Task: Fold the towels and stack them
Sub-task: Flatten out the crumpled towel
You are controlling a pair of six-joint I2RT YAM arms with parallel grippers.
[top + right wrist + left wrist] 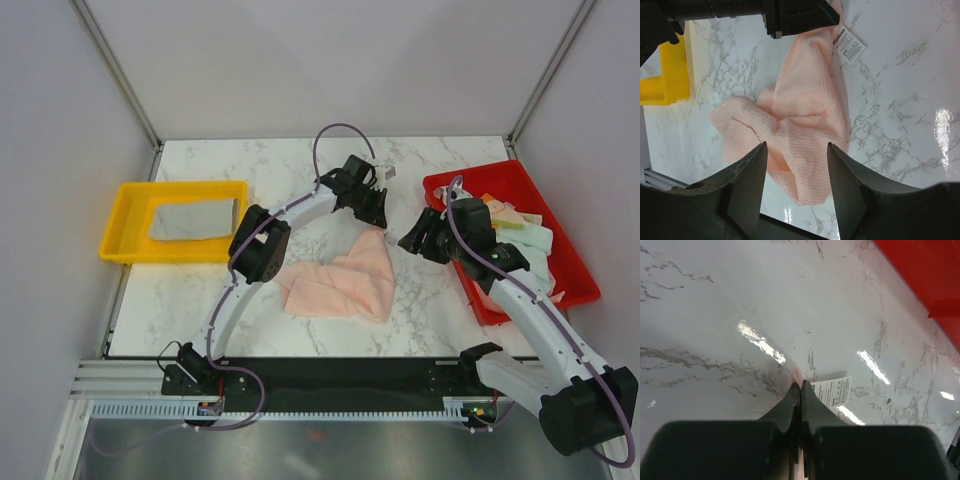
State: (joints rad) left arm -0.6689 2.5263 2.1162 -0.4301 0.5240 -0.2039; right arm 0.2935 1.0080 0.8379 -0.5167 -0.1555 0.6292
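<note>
While our left claw (372,212) is clamped tight on one corner of the pink towel (340,285), holding it low over the middle of the table, the rest of the cloth sags toward the near edge in a crumpled heap. Our right claw (796,147) hangs part open, high up and to the right of that heap, gripping nothing.

We judge the pinch to be the weak point. From the left wrist, only a sliver of pink shows between the closed fingers (790,399), beside the white label (832,391), so a firm tug could pull the corner free.

The heap is the second worry. Its layers overlap and no second corner lies plainly exposed, so our right claw might close on a doubled fold and leave the towel skewed.

The two claws are also near each other, and a careless reach could knock them together.

Our right arm hangs above the red tray (520,185) at the right edge and might snag the spare towels (515,225) there. One grey towel (190,220) lies in the yellow tray (120,215) at the left edge.
</note>
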